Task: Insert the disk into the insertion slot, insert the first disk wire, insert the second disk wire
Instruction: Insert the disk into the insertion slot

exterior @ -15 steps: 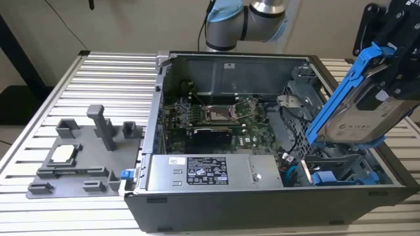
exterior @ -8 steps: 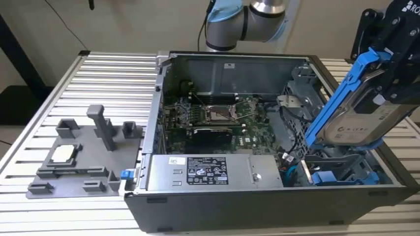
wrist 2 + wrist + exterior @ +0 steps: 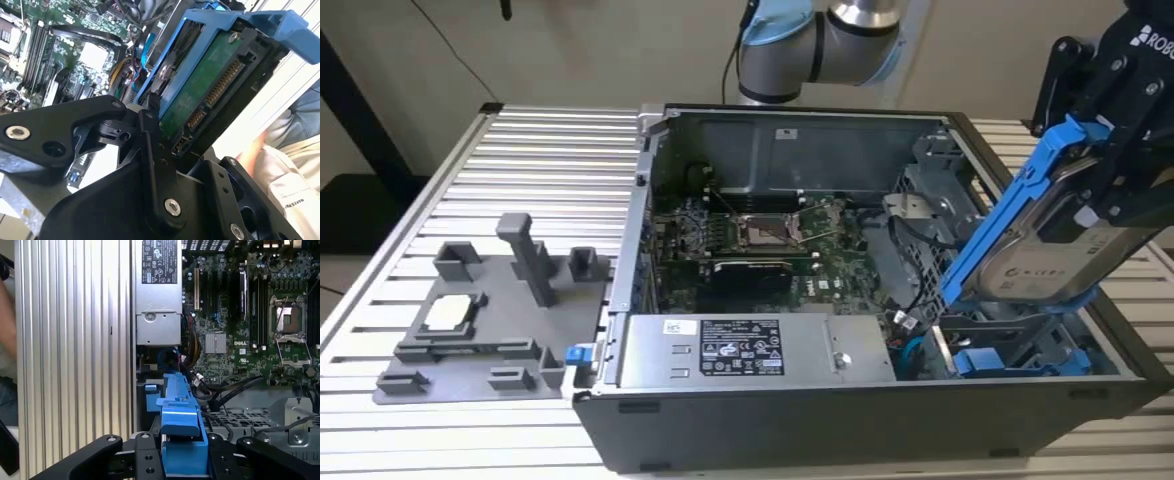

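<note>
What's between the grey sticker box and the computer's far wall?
In the exterior view, the green motherboard lies between the power supply and the case's far wall.

White letters run across my black wrist housing, cut off by the picture's edge. The black-and-white sticker on the power supply carries dense print and approval marks, too fine for me to read. A small white label sits just beside it. The disk has faint grey characters on its pale label. Small white lettering dots the green motherboard.
</note>
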Robot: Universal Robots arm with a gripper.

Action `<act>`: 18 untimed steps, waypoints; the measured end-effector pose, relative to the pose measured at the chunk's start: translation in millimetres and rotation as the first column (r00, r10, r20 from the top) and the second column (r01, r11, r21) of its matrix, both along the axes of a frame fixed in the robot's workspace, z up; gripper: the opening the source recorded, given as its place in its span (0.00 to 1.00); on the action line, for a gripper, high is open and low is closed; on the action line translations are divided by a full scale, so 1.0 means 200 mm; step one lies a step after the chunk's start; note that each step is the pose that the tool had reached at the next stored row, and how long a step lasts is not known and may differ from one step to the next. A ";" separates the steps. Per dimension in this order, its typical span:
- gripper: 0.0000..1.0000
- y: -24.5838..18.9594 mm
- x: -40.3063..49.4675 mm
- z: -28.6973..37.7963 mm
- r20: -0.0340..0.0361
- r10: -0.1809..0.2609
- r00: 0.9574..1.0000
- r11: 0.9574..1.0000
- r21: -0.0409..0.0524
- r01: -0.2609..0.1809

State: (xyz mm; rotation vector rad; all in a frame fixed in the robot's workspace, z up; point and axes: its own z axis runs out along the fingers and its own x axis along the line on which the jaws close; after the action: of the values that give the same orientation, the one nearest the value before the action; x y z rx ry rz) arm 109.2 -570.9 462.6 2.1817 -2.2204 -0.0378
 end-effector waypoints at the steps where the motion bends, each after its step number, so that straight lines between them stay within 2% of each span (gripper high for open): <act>1: 0.33 0.000 0.003 -0.004 0.000 0.000 1.000 1.000 0.000 0.000; 18: 0.33 -0.001 0.036 -0.096 0.000 0.008 1.000 1.000 0.000 -0.008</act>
State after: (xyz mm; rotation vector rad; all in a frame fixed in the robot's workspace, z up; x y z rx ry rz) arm 116.3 -571.1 443.4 2.1911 -2.2110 -0.0376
